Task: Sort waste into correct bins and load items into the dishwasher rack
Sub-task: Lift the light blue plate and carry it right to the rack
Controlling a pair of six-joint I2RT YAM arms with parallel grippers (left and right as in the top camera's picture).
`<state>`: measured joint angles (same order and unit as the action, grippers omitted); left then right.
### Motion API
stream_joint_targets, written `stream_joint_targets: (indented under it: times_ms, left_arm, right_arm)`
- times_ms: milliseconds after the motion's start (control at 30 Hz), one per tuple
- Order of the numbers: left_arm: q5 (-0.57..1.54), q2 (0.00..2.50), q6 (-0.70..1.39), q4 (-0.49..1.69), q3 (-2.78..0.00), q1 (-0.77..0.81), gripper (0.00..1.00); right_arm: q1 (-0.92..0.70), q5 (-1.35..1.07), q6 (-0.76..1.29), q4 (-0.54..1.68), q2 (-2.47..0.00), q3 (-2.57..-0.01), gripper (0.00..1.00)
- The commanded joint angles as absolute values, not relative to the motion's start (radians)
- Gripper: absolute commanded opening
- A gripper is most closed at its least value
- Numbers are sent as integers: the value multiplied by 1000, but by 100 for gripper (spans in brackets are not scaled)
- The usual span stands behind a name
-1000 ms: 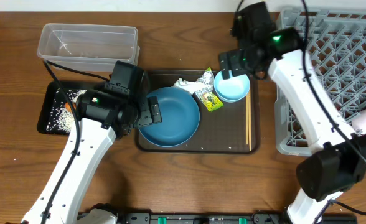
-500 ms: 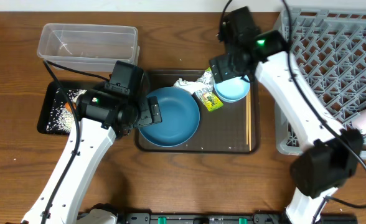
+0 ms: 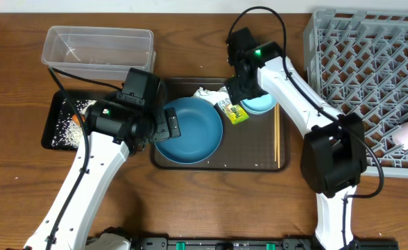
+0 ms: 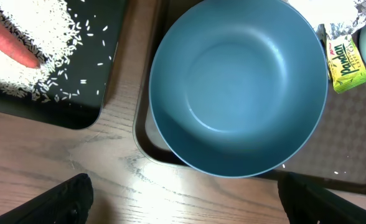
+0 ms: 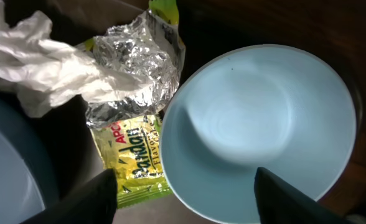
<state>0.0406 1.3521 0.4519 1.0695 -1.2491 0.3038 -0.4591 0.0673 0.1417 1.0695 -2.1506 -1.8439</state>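
Currently chopsticks (image 3: 276, 139) lie lengthwise front-to-back; wrapper (image 3: 233, 111) angled diagonally.

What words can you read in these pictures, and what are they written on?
"Pandan": on the yellow-green part of the crumpled wrapper.
"FLAVO": smaller, just beside it on the same wrapper; the rest is cut off.
Letters starting "AP": above "Pandan"; the rest is too creased to read.
No other writing can be read in any view.

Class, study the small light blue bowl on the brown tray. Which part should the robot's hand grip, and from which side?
Grip the rim of the light blue bowl from above, with one finger inside and one outside. It sits upright with its mouth open, so the thin rim is free. Probably best to pick a stretch of rim away from the wrapper beside one edge.
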Motion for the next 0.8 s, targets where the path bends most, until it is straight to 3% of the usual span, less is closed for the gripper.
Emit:
stream_joint_targets:
  times_ms: [0, 767]
  left_arm:
    - [22, 1354, 465, 1073, -1246, 305, 98]
    - [22, 1354, 465, 1073, -1246, 305, 98]
  right_arm:
    - [-469, 77, 153, 1070, -2162, -1843, 59]
    - [-482, 79, 171, 1042, -2228, -1836, 58]
